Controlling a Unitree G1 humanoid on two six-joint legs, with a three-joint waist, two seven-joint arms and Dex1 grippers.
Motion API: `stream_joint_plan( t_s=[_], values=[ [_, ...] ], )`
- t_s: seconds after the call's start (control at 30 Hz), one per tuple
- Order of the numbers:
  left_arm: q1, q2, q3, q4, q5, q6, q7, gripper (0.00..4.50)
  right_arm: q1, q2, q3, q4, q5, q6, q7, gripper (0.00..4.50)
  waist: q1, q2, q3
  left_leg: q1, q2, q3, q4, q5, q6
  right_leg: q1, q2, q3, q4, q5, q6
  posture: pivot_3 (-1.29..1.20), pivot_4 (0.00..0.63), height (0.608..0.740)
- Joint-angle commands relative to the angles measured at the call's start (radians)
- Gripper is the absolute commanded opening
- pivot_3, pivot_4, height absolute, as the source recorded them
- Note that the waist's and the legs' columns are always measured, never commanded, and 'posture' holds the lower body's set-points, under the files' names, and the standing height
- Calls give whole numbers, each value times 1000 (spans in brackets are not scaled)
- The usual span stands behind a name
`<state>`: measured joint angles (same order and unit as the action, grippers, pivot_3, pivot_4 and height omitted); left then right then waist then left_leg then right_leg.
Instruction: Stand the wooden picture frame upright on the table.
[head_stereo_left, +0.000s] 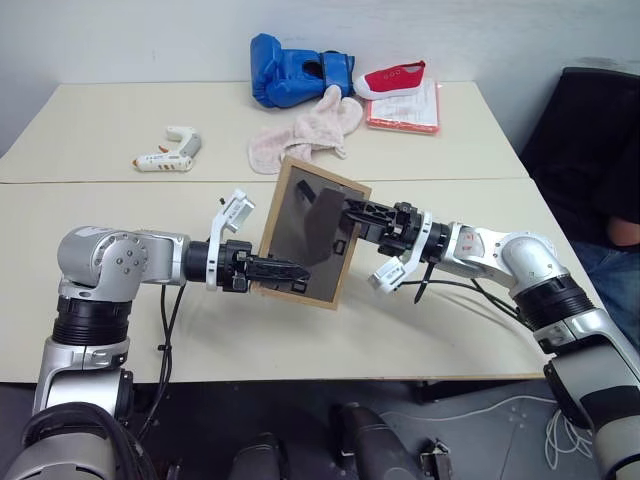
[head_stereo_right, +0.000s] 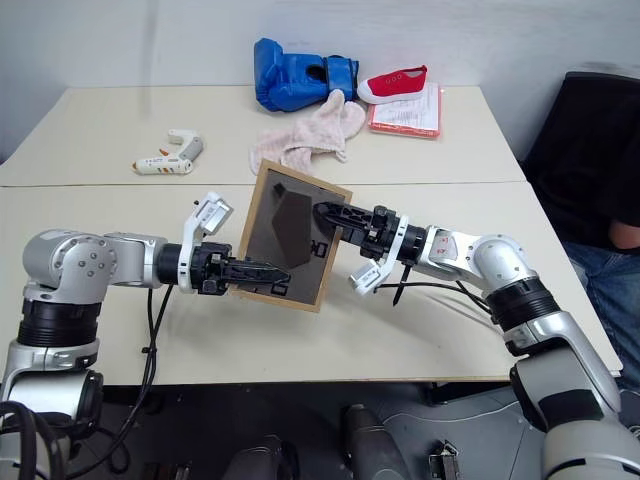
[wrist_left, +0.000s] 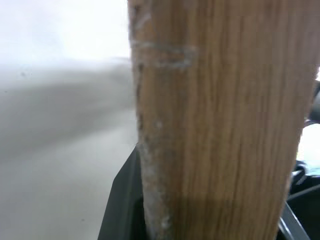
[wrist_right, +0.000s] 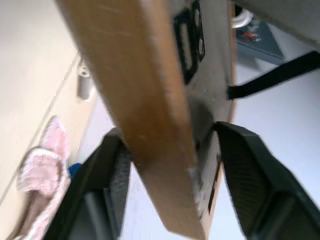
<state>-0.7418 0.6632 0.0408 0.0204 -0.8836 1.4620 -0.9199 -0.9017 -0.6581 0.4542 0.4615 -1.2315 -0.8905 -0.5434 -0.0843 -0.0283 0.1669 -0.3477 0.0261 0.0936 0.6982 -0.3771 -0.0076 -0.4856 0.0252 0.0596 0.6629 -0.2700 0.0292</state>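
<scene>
My left claw (head_stereo_left: 288, 270) clamps the small light-wood picture frame's (head_stereo_left: 300, 225) left edge above the cream table (head_stereo_left: 420, 330), my right claw (wrist_right: 165, 165) straddling its side, fingers apart.

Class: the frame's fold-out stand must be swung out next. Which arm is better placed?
Right. The right gripper straddles the wooden picture frame at its fold-out stand, while the left gripper grips the left edge.

The picture frame (head_stereo_left: 310, 232) turns its dark back to the head camera, so its front is hidden. The left gripper's (head_stereo_left: 290, 271) fingers overlap its left edge. In the right wrist view the frame's wooden edge (wrist_right: 150, 110) is blurred and cut off beyond the right gripper (wrist_right: 172, 165).
</scene>
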Motion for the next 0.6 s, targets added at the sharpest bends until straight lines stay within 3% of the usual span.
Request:
stream_joint_plan(
  t_s=[0.03,0.1,0.13,0.33,0.47,0.6],
  values=[
    [-55,21,41,9,-5,-10,6,1074,-59,17,40,26,-20,3,-78,1676,-3,0,0,0,0,0,0,0,0,0,0,0,0,0,0,0,150,740],
    [-56,35,37,15,-5,-11,-3,1074,-78,19,61,48,-24,-1,-98,1570,-4,0,0,1,0,0,-1,0,-1,0,0,0,1,0,0,0,150,740],
    [-56,42,34,15,-4,-13,-8,1325,-85,19,69,56,-26,-1,-106,1536,-6,0,0,2,0,0,-1,0,-1,1,1,0,1,0,0,0,150,740],
    [-36,123,61,-3,-5,-29,-24,3067,-142,12,105,114,-10,-10,-121,1223,-8,0,0,3,0,0,-2,1,-1,2,1,0,0,0,-1,0,150,740],
    [41,245,149,-65,-26,-35,-40,4346,-168,0,121,147,5,-27,-114,1223,-20,0,0,4,0,1,-3,1,-1,2,1,1,0,0,-1,0,150,740],
    [162,331,323,-174,-51,-62,-26,4500,-189,2,114,202,70,-63,-59,1223,-28,-1,0,4,0,0,-3,1,-1,2,1,0,0,-1,-1,0,150,740]
  ],
)
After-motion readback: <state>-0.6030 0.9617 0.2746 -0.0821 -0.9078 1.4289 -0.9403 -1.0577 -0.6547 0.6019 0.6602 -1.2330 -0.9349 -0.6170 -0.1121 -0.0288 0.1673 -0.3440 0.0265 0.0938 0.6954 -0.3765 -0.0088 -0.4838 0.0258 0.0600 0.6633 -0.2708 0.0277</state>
